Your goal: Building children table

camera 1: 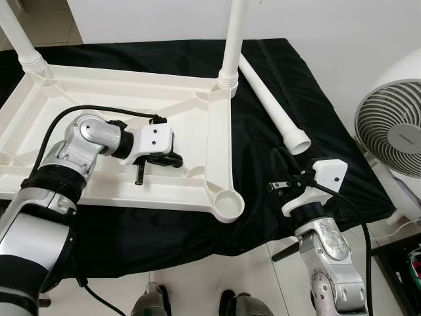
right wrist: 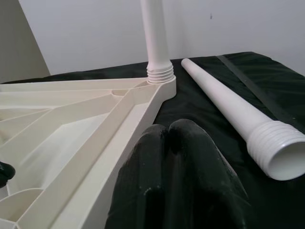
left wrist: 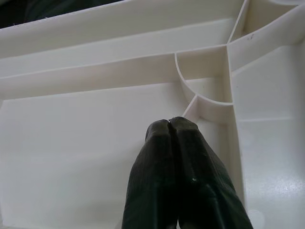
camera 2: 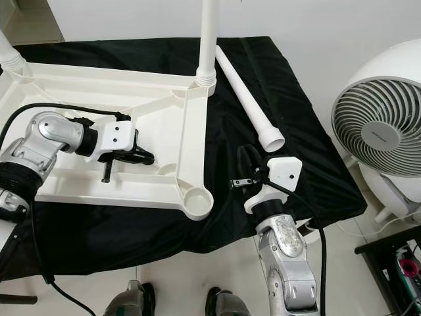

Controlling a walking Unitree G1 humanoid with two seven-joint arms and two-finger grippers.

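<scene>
An upturned white plastic tabletop [camera 1: 131,99] lies on a black cloth [camera 1: 276,85], two white legs [camera 1: 231,46] already screwed into its far corners. A third loose white tapered leg [camera 1: 273,105] lies to its right; the near-right socket [camera 1: 227,201] appears empty. Left gripper [camera 1: 172,158], fingers pressed together and holding nothing, rests inside the tabletop; right gripper [camera 1: 281,172], likewise closed and empty, hovers near the loose leg.
</scene>
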